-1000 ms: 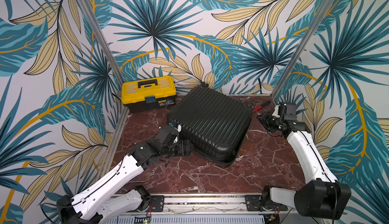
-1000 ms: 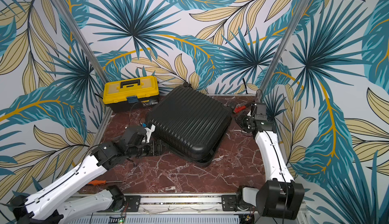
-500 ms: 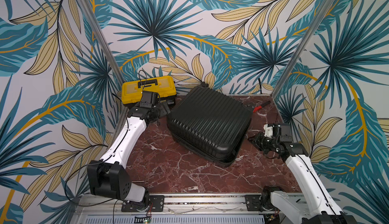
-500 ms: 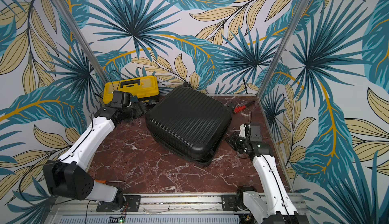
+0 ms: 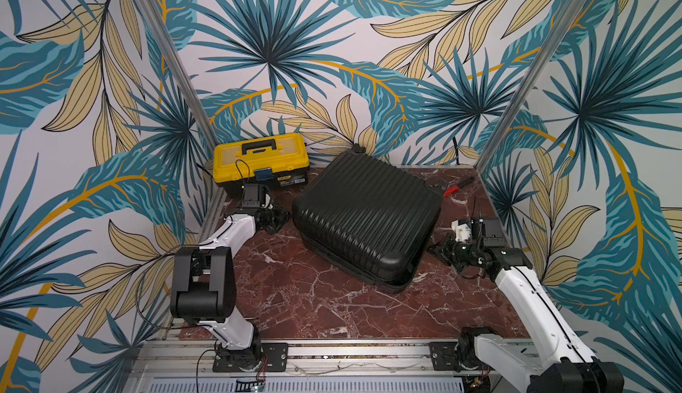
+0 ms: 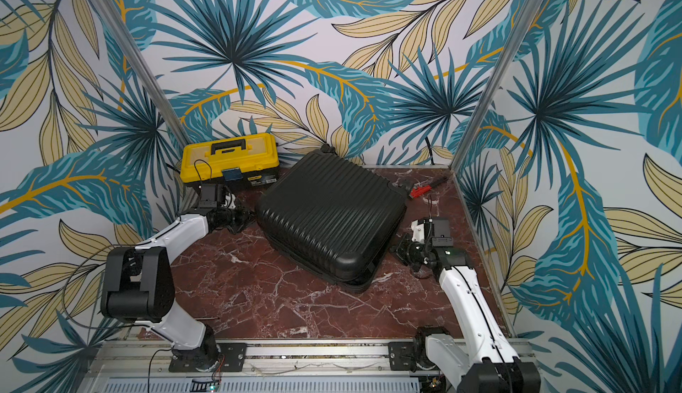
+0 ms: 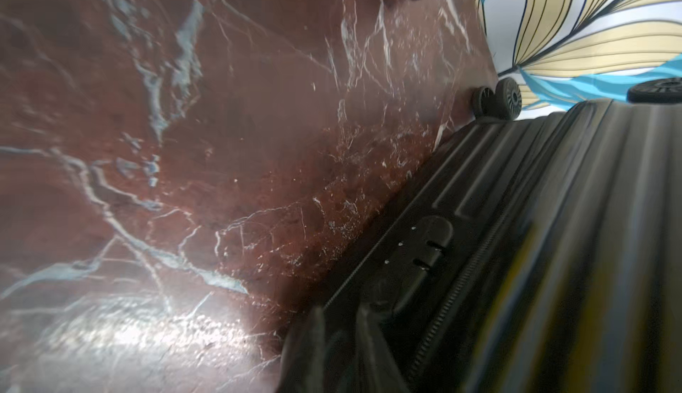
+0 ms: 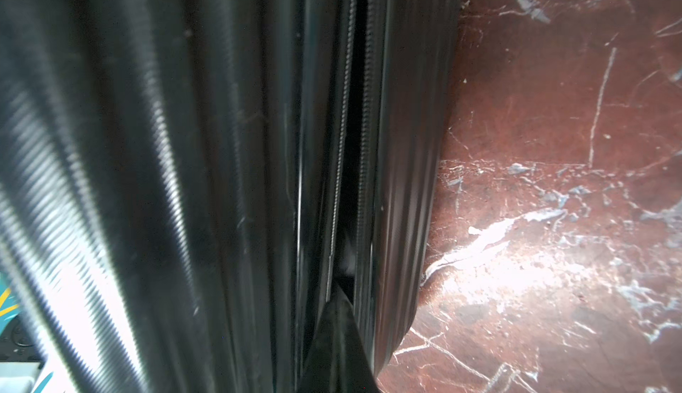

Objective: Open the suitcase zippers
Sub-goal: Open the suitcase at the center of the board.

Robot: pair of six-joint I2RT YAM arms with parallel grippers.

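The right fingers (image 8: 337, 336) are pressed together into one dark wedge. Their tip sits right at the zippers (image 8: 345, 151) on the side seam of the suitcase (image 8: 184, 151). Whether a pull is pinched between them cannot be told. Ahead of the tip the two rows of teeth stand slightly apart, with a dark gap between them.

The left fingers (image 7: 302, 350) show only as a blur in the left wrist view. They are close against the suitcase's side wall, near a small moulded housing (image 7: 424, 251) on the seam. Whether they are open or closed cannot be told.

In both top views the suitcase lies flat with its ribbed face up. It is turned at an angle on the red marble surface (image 5: 313, 299), toward the back. The left arm reaches the side nearer a yellow-and-black toolbox (image 5: 260, 158), and the right arm reaches the opposite side. The toolbox stands in the back corner near the suitcase. A red-handled tool (image 5: 452, 190) lies by the suitcase's far right corner.
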